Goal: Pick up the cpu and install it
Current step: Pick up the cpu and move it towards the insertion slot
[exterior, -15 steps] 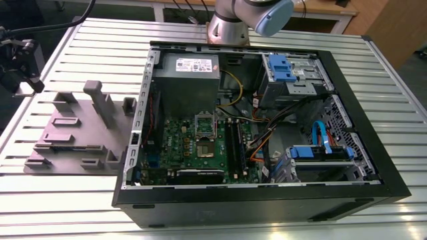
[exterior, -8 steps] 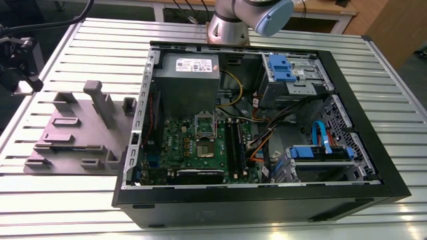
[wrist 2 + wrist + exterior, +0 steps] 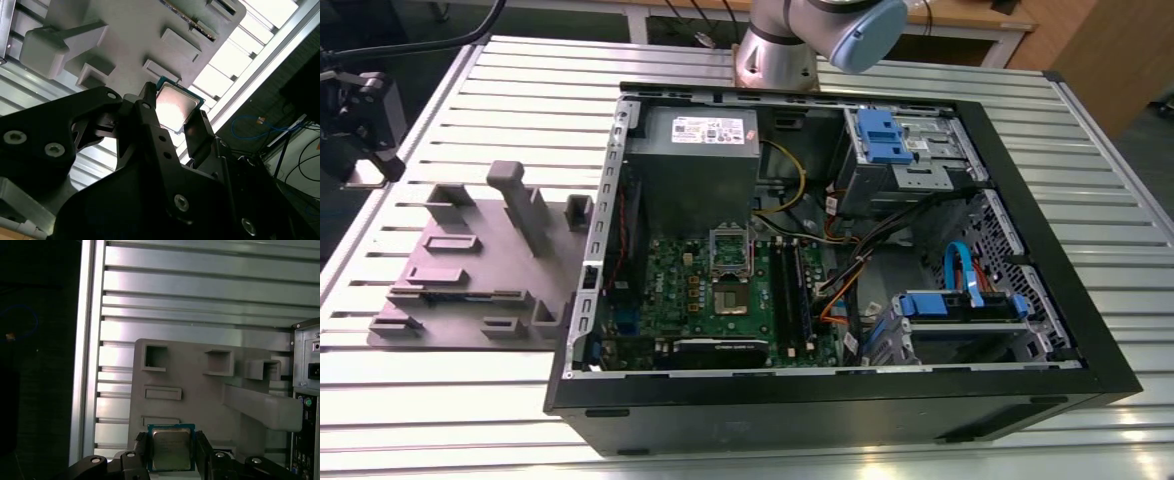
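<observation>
Two fingers [image 3: 142, 452] of your gripper [image 3: 171, 441] are clamped on the cpu [image 3: 172, 455], one on each opposite edge, chip flat between them in both wrist views. It's hanging over the left side of the grey holder block [image 3: 200, 385]. Socket [image 3: 731, 300] sits inside the case [image 3: 1067, 330], toward the exterior view's right of that block, so that's your direction.

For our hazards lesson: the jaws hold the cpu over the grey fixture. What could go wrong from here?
1. The cpu is pinched only at two opposite edges, so it might slip or tilt in the jaws.
2. The socket lies inside the case beside loose cables, which the arm may snag.
</observation>
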Motion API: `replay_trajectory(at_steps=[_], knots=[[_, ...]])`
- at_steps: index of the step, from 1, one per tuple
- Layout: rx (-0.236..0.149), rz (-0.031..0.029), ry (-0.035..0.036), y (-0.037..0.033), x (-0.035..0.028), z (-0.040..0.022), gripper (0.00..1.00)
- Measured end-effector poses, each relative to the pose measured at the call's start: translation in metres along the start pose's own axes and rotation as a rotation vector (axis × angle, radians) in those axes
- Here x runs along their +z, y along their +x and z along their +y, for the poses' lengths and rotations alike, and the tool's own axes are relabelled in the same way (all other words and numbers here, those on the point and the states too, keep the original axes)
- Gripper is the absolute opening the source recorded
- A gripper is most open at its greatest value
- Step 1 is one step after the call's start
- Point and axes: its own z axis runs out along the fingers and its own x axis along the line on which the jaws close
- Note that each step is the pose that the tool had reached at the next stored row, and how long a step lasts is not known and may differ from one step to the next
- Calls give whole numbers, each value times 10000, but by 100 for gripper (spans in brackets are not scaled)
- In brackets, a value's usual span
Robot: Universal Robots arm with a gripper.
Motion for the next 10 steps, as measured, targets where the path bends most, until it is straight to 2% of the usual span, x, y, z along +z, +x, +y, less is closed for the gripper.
replay_trajectory(at_steps=[2, 10], knots=[[0, 0, 0, -2, -48, 1, 47], [0, 0, 0, -2, -50, 1, 47]])
